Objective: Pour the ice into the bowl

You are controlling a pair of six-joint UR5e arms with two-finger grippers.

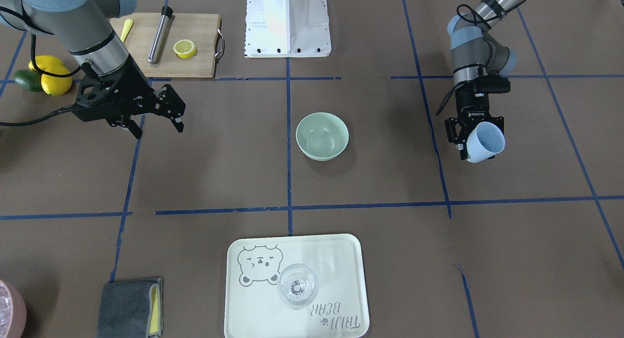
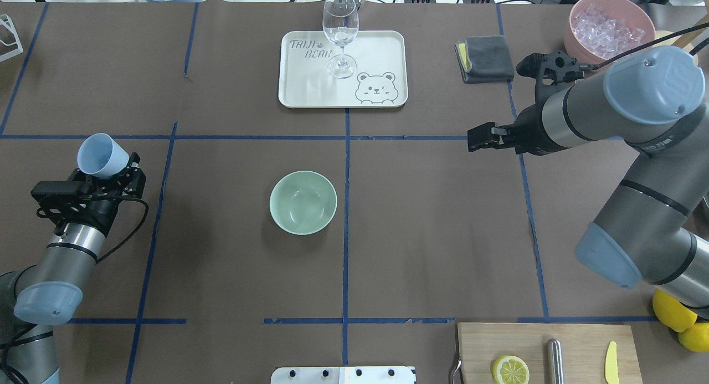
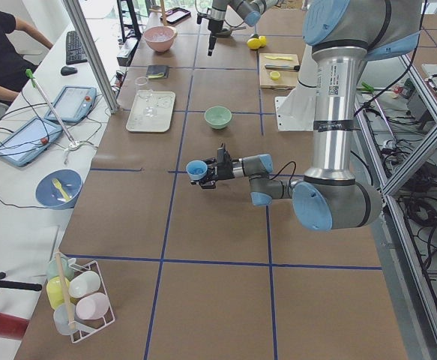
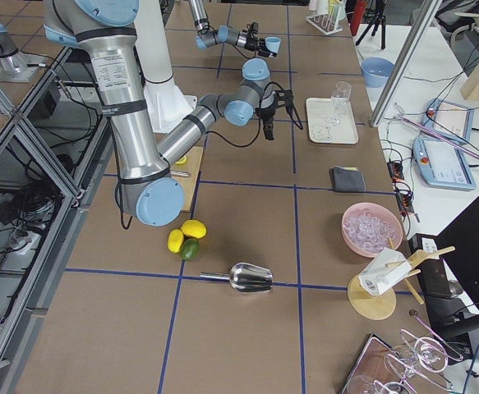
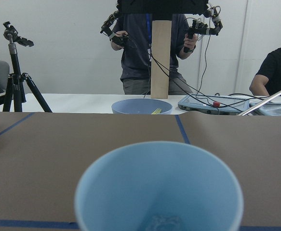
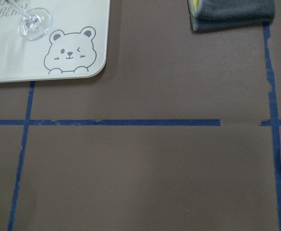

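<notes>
The left hand [image 1: 475,131] is pinched on the wall of a light blue cup [image 2: 99,155], one finger either side, and holds it up off the desk [image 2: 432,251]. The bowl [image 2: 303,202] sits well apart from it, alone near the middle, and it looks bare inside. In the left wrist view, the ice [image 5: 162,224] shows only as a few faint glassy lumps at the bottom of the cup, too dim to count. Far more of it is heaped in the pink tub [image 2: 606,29] at the far corner.

The right hand [image 1: 156,126] hangs spread and empty over the desk on the other side, touching nothing.

I'd expect those cubes to be hard, wet and slick. They weigh almost nothing, but they're likely to slide out in a rush once the cup tips past a certain lean. The bowl's smooth, shallow-looking inside could let them skate or hop back over the rim, so a low, slow tilt close above the middle seems wise. The cup looks thin and light and may flex under a hard squeeze. A hold on its wall seems right, since it leaves the lip free for pouring. The bowl itself is unbraced and might scoot if bumped.
</notes>
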